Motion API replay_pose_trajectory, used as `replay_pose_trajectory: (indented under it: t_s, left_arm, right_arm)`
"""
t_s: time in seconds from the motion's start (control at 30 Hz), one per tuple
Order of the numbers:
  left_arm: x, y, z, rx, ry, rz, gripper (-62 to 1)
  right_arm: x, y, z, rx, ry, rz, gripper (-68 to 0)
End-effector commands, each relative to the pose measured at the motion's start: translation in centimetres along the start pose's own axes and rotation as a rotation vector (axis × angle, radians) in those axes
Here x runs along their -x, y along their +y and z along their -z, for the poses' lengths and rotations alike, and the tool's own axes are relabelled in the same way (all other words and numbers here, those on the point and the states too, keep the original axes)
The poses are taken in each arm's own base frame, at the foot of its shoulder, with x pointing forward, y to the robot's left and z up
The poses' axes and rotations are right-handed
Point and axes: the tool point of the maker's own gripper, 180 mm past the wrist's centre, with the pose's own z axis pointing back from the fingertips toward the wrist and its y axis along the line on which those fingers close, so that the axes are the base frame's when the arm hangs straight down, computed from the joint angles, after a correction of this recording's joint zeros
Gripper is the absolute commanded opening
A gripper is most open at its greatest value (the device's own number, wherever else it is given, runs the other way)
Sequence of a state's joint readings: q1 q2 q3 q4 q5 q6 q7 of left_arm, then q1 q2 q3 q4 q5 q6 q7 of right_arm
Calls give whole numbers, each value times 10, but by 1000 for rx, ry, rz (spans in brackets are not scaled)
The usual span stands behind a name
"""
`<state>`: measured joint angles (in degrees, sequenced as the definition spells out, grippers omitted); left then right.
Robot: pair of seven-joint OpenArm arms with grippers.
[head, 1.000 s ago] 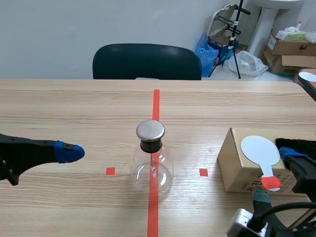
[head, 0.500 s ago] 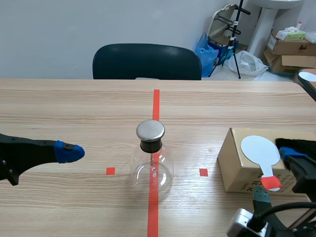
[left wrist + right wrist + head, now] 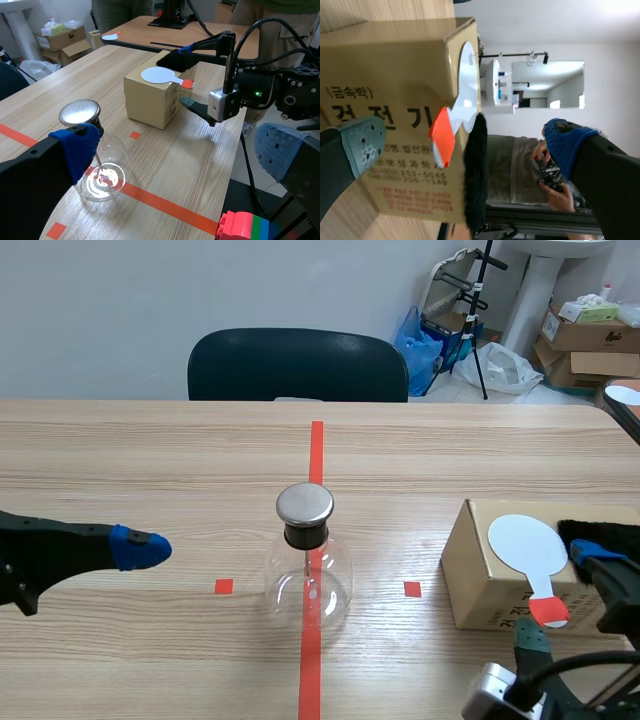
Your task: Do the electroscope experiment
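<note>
Ahead of the left gripper (image 3: 175,147), partly behind one blue pad (image 3: 75,150), stands the electroscope (image 3: 310,575): a clear round flask, upright on the table (image 3: 150,460), with a black stopper and a flat metal cap (image 3: 304,503). A thin rod hangs inside the glass. The flask sits on the red tape line.

Left gripper: fingers spread wide, nothing between them, nothing touched. In the scene view its blue tip lies apart from the flask, level with the flask's shoulder.

Right gripper (image 3: 465,142): fingers spread wide, one grey-green pad (image 3: 360,145) and one blue pad (image 3: 567,142). Between them, unpinched, lie the orange-red handle (image 3: 442,137) of a white paddle (image 3: 527,545) and a black fur strip (image 3: 476,170). The grey-green pad is in front of the printed side of a cardboard box (image 3: 490,580); whether it touches the box cannot be told.

The paddle lies flat on top of the box, its handle reaching over the box's near edge. The fur strip lies on the box just beside the paddle. The box stands on the table, well apart from the flask.

Toy bricks (image 3: 245,225), red, green and blue, sit at the bottom right of the left wrist view. A dark chair (image 3: 297,365) stands at the table's far edge.
</note>
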<state>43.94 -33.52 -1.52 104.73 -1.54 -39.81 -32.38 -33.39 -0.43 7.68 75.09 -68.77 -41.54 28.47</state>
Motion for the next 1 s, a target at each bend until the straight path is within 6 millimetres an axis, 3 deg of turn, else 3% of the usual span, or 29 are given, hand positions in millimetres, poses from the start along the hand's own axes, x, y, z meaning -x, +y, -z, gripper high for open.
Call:
replay_pose_trajectory:
  t_s: [0.0,0.17,0.4,0.7,0.77,0.97]
  left_arm:
    - [-6,-1,2,2,-27,-3,14]
    - [-5,-1,2,4,-24,-1,14]
    - [-9,3,5,-50,-57,-14,14]
    - [-4,62,6,-481,-25,79,14]
    - [-10,74,6,-543,-12,108,14]
    - [-33,107,11,-703,-4,109,14]
  right_arm:
    - [5,-9,-7,42,15,-17,4]
    - [8,-12,-22,40,51,22,4]
    - [8,-43,-38,99,92,95,4]
    - [8,-55,-54,104,135,242,4]
    - [-4,-52,-51,60,65,286,4]
    - [-4,-62,-44,59,12,541,4]
